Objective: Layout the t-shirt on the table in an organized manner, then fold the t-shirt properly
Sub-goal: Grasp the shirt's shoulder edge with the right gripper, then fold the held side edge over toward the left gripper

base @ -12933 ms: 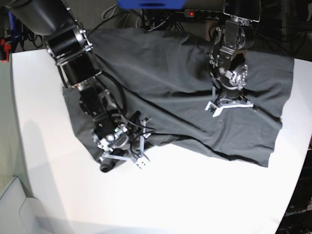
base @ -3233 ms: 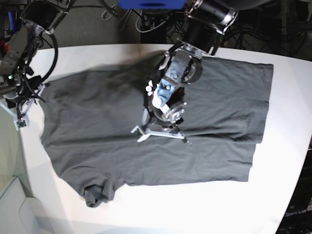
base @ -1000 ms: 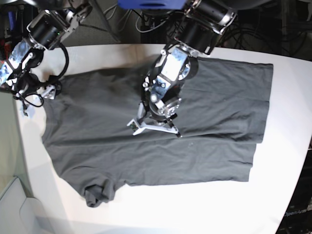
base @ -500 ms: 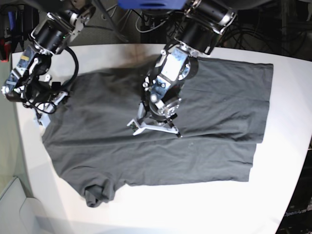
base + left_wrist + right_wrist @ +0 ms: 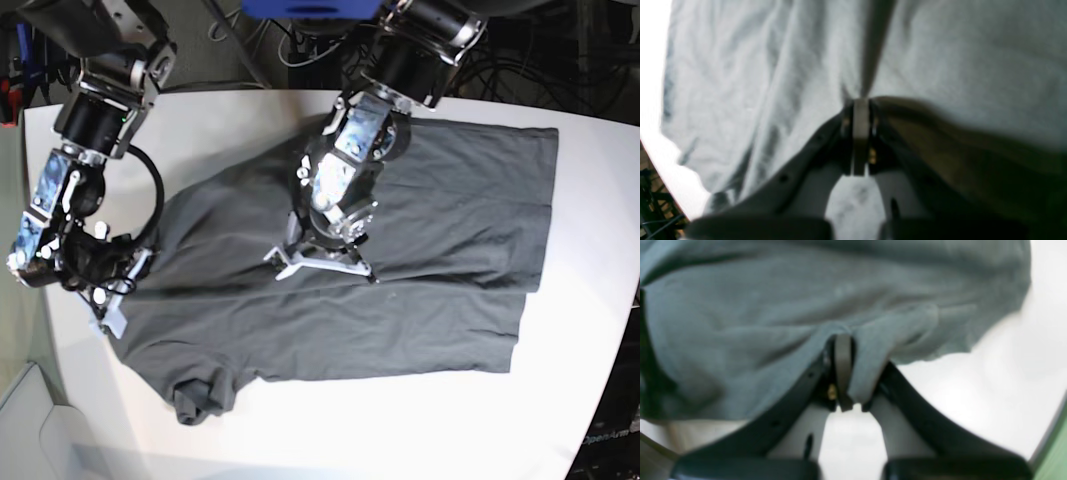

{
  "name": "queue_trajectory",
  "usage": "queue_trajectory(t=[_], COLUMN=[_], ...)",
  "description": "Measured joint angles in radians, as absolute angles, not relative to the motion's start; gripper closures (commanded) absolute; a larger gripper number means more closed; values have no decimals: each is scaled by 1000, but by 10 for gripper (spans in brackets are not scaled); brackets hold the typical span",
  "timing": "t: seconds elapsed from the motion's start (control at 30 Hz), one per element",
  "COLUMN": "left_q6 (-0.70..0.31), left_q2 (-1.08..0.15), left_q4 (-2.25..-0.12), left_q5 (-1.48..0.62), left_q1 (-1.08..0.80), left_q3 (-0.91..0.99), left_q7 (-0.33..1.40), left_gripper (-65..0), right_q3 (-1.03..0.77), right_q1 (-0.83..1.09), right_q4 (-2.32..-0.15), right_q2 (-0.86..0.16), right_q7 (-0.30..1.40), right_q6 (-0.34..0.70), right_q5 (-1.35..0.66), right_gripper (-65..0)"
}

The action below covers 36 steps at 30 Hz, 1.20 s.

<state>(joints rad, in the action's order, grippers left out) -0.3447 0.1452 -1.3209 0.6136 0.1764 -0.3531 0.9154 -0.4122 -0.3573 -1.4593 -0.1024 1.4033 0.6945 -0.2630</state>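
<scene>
Base view: the t-shirt [image 5: 420,250] lies spread across the middle of the table [image 5: 330,425], one sleeve bunched at lower left. The right gripper [image 5: 110,310], at the left edge of the frame, has its fingers clamped on the shirt's left hem. The left gripper [image 5: 320,262], at centre, holds the cloth pinched above the table.

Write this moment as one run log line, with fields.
stage: folding | right gripper: shut on t-shirt edge | left gripper: shut, holding shirt cloth raised | table: shirt mostly flat
</scene>
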Motion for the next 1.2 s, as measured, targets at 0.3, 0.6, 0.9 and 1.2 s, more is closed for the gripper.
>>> queue_trajectory(t=[0.3, 0.6, 0.9, 1.2], left_q6=[-342, -351, -349, -353], left_q2=[149, 118, 117, 107], left_q4=[-1521, -1459, -1547, -1544], left_q5=[625, 619, 616, 615], left_q1=[193, 172, 138, 106], left_q3=[-128, 57, 60, 64], left_q7=[907, 907, 910, 904], left_gripper=[-2, -2, -2, -2], right_q3=[-411, -98, 248, 488], right_q1=[-359, -329, -382, -416], right_q4=[-1472, -1682, -1579, -1508], right_q2=[-104, -90, -90, -99], right_q7=[1408, 1408, 1403, 1276], right_q6=[695, 694, 470, 470], right_q5=[-258, -257, -263, -265], right_gripper=[0, 0, 0, -23])
